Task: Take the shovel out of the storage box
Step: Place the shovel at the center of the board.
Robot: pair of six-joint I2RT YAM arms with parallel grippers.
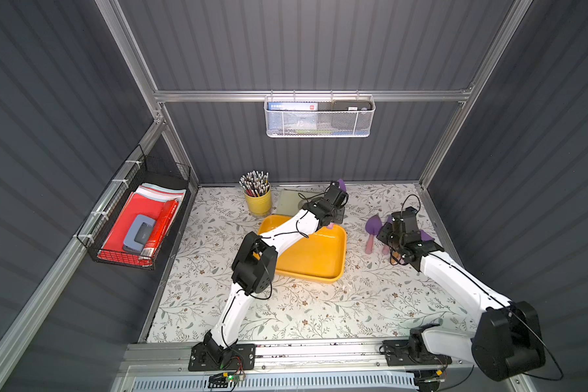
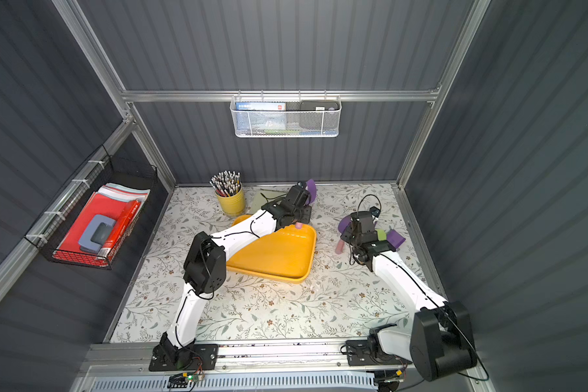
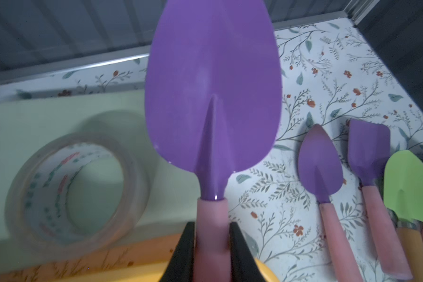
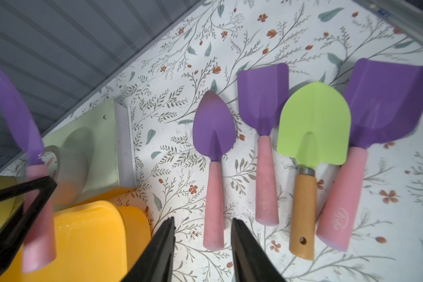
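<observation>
Floral tabletop (image 1: 319, 312), left fingers (image 3: 185, 258) clamp shovel (image 3: 213, 97) over storage box (image 1: 319, 258) rim, right fingers (image 4: 247, 258) parted.

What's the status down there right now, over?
Left gripper shut on shovel, pink handle. Right gripper open, empty. Shovel lifted over storage box, far rim. Tape roll close by, not blocking.

The left arm (image 1: 233, 309) and right arm (image 1: 455, 281) are glossy white tubular links joined by matt-black joint housings, with thin black cables (image 1: 298, 228) looping alongside. Black screw-studded base plates (image 1: 245, 356) sit at the frame's lower edge. The left pincer (image 3: 212, 225) and right pincer (image 4: 203, 219) have tapered black fingers (image 3: 181, 256).
</observation>
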